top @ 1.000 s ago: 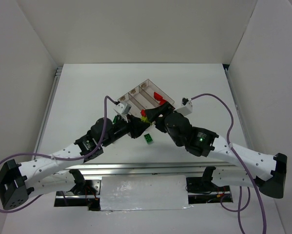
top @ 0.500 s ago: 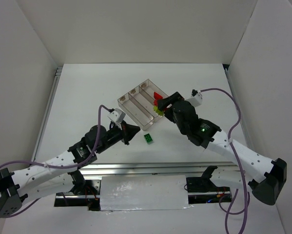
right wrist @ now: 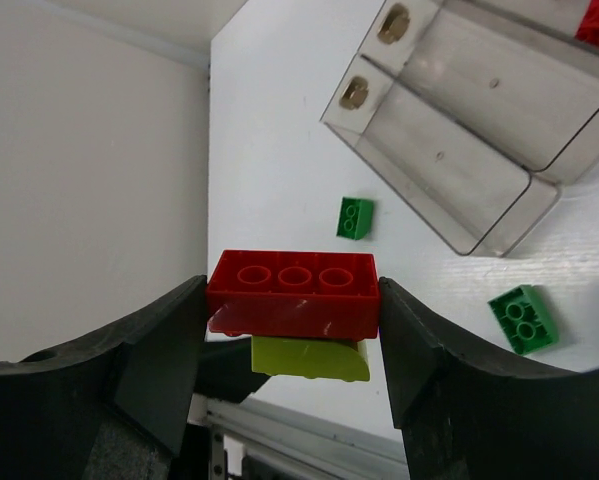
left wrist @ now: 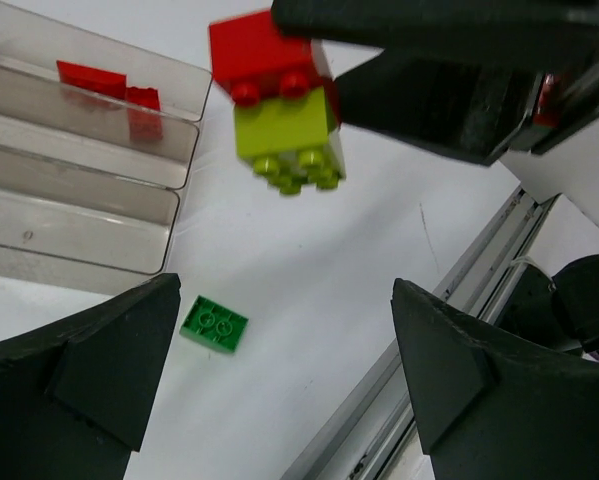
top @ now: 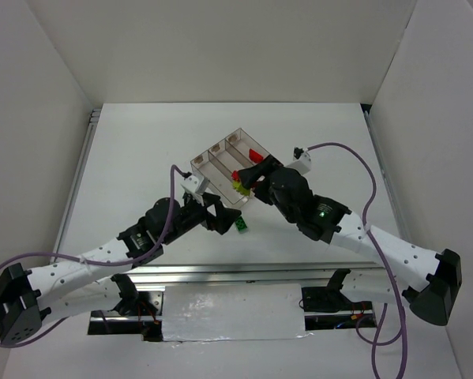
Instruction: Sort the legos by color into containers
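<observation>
- Top external: the right gripper (top: 241,181) hangs over the lower corner of the tray (top: 219,167), just right of frame centre. It is clamped on a red brick (top: 236,174) that has a yellow-green brick (top: 238,189) stuck to it. The left gripper (top: 219,217) sits just below and to the left, near a dark green brick (top: 242,226) lying on the bench (top: 141,150).
- Left wrist: this gripper's fingers stand wide apart at the lower corners of the frame and hold nothing. The joined pair hangs at top centre, studs toward the camera. Two red bricks (left wrist: 104,82) lie in one tray compartment at upper left.
- Right wrist: the red brick is pinched end to end between the two fingers at centre frame. The yellow-green one only clings beneath it, ungripped. Another green brick (right wrist: 355,217) rests on the bench beside the tray.
- What could go wrong: if the pair is released as one, one colour lands in the wrong compartment.
- If the left gripper closes to pull the bricks apart, a skewed tug could twist the red brick out of its hold. The freed piece could then fall onto the bench or into a wrong compartment.
- The two grippers are close enough to knock each other.
</observation>
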Robot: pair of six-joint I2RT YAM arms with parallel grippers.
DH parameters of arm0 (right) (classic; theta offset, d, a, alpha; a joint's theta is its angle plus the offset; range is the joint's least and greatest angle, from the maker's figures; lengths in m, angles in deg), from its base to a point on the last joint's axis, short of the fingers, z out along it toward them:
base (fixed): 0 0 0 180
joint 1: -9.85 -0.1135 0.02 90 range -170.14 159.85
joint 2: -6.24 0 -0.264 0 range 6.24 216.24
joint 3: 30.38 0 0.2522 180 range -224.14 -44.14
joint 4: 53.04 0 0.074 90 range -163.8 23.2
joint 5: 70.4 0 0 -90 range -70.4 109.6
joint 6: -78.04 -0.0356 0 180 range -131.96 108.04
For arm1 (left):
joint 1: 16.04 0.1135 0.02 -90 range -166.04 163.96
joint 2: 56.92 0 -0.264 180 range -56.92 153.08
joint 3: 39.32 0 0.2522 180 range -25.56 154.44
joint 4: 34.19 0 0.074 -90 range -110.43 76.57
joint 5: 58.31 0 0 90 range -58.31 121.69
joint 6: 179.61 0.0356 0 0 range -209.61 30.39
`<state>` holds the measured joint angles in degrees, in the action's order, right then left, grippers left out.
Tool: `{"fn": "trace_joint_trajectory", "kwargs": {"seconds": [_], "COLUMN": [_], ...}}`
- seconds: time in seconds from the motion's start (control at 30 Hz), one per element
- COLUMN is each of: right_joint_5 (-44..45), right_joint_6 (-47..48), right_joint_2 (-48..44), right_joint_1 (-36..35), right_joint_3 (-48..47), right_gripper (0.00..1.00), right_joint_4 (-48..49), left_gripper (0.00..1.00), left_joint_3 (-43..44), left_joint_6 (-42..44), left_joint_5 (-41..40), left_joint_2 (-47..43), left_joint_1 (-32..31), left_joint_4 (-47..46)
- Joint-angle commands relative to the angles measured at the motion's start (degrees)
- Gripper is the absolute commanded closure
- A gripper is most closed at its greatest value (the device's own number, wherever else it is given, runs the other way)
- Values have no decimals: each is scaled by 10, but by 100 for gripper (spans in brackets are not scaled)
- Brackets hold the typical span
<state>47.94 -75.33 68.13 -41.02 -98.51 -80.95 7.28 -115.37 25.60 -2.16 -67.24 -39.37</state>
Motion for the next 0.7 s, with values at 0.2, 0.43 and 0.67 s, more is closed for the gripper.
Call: {"fn": "trace_joint_trajectory", "kwargs": {"seconds": [0.2,0.43,0.67], "right_joint_5": [-24,-51,-59], "right_joint_6": [-3,-6,-3], "right_joint_2": [-12,-5,2], "right_joint_1": [-40,-51,-56], "right_joint_3": [-5,-4,-7], "right_gripper": [100,100,100], "right_joint_4": [59,75,80], "left_gripper": [1,11,80], "left_joint_3": [33,28,21], "left_joint_6": [15,26,33], "left_joint_5": [6,7,-4], "left_joint_2": [18,12,3], "left_joint_1": [-1,-1,-1], "left_joint_4": [-105,-131,-126]}}
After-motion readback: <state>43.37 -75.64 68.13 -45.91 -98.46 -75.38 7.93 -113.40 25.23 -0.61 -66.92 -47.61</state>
